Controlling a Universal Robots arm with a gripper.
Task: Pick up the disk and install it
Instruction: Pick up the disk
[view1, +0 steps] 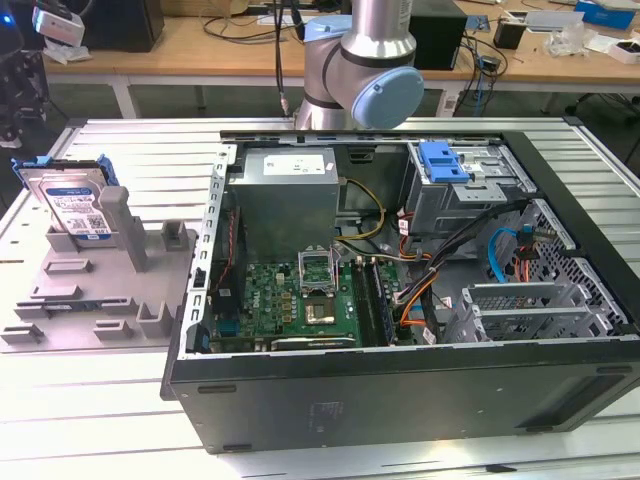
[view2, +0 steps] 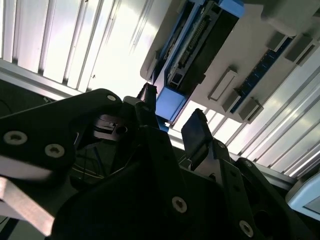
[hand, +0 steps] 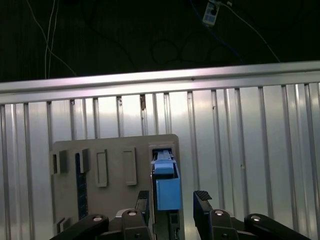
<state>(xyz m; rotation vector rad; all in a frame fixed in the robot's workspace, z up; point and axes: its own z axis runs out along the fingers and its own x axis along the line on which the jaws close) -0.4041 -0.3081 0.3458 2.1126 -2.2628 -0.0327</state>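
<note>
I have the gripper (hand: 172, 199) lined up over the disk (hand: 165, 186). In both wrist views its two fingers (view2: 198, 126) stand part open, one on each side of the disk's blue end, with a gap on both sides. It holds nothing.

In the exterior view the disk (view1: 75, 205) stands on edge in the grey holder (view1: 100, 295), label facing out. The holder sits on the ribbed worktop (view1: 130, 150), to that view's left of the open case (view1: 400, 400). Nothing touches the disk there, so I judge the gripper to be above it rather than down around it. From the wrist views alone I cannot tell how high the fingers sit.

By my reading the task has barely begun. The approach and alignment look done: the disk's narrow edge is centred between the fingers in the first wrist view. The grasp is not made, the disk has not left its slot, and the install has not started. Inside the case the drive cage (view1: 445, 170) with its blue latch sits at the far side, well apart from the holder. I cannot make out from here whether its bay is free.
</note>
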